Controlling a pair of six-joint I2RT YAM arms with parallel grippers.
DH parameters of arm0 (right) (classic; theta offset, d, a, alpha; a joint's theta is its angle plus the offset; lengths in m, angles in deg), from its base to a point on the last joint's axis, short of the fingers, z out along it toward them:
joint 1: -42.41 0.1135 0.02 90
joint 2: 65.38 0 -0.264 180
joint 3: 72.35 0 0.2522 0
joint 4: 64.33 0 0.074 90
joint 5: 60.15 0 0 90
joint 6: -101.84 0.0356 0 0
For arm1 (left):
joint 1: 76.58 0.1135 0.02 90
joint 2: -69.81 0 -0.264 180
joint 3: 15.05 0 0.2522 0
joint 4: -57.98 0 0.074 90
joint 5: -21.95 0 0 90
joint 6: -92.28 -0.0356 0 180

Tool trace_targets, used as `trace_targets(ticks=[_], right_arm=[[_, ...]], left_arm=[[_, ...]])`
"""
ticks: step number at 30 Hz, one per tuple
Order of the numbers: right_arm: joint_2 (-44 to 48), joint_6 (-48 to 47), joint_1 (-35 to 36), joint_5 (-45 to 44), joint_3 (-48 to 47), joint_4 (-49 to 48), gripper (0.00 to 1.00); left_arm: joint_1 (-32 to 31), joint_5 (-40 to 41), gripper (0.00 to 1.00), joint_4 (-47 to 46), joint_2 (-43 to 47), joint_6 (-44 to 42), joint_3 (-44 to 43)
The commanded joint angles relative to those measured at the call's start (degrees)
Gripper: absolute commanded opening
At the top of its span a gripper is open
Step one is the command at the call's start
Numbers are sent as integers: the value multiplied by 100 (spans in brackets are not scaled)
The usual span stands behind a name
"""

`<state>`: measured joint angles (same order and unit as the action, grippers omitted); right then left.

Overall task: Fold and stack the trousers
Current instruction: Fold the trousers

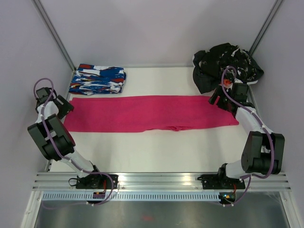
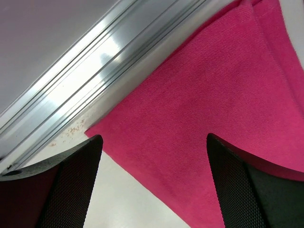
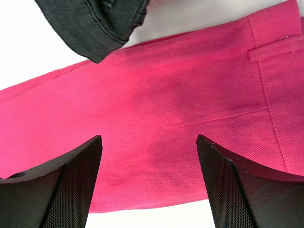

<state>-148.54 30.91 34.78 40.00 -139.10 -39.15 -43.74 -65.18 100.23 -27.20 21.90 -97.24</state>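
Top external view, nearest stuff first: a dull metal sheet runs along the bottom, then a ribbed aluminium rail with both arm bases bolted on. Past that is the white table.

The trousers lie flat as one long magenta band right across the middle of the table, running side to side. The left gripper sits at their left end and the right gripper at their right end. Further back there's a folded blue, white and red patterned garment at the far left and a heap of black clothes at the far right corner. Plain pale lilac-grey walls close it all in, with a slanted metal post on each side.

The wrist cams add things the overhead shot can't show:
- Left wrist: jaws spread wide over a corner of the pink cloth, nothing pinched between them. You also get the table's shiny side rail up close, with some brownish specks on the white surface beside it.
- Right wrist: jaws spread wide here too, and empty. This end is the waistband, since a belt loop and seam lines show. A flap of the black cloth reaches the trousers' far edge.

Can't tell from either wrist cam whether the fingertips actually touch the fabric.
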Motion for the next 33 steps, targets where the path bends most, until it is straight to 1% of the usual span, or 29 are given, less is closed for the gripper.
trace_targets(ticks=[1, 2, 3, 7, 12, 14, 17, 21, 27, 31, 33], right_arm=[[90, -18, 17, 197, -71, -237, 87], [63, -9, 17, 215, -123, -237, 87], [10, 9, 17, 233, -150, -193, 86], [36, -43, 34, 233, -290, -44, 87], [185, -158, 34, 40, -291, 141, 87], [194, -175, 34, 22, -273, 185, 87], [203, -176, 34, -39, -264, 238, 87], [194, -123, 34, -101, -238, 247, 87], [238, -149, 34, -154, -255, 317, 87], [335, -193, 34, -268, -229, 361, 88], [379, -228, 34, -338, -212, 378, 88]], left_arm=[[-58, -534, 94, -668, -72, -722, 29], [-67, -577, 93, -1026, -107, -766, 109], [-67, -630, 93, -1117, -160, -810, 145], [-76, -543, 91, -1214, -476, -1091, 22], [-85, -314, 89, -1249, -871, -1170, 39], [-76, -314, 88, -1232, -986, -1188, -4], [-120, -410, 84, -1205, -1109, -1179, -48], [-173, -393, 83, -1188, -1179, -1267, -118], [-173, -349, 79, -837, -1504, -1364, -364], [-199, -358, 73, -494, -1821, -1522, -646], [-216, -340, 66, -415, -1918, -1583, -672]])
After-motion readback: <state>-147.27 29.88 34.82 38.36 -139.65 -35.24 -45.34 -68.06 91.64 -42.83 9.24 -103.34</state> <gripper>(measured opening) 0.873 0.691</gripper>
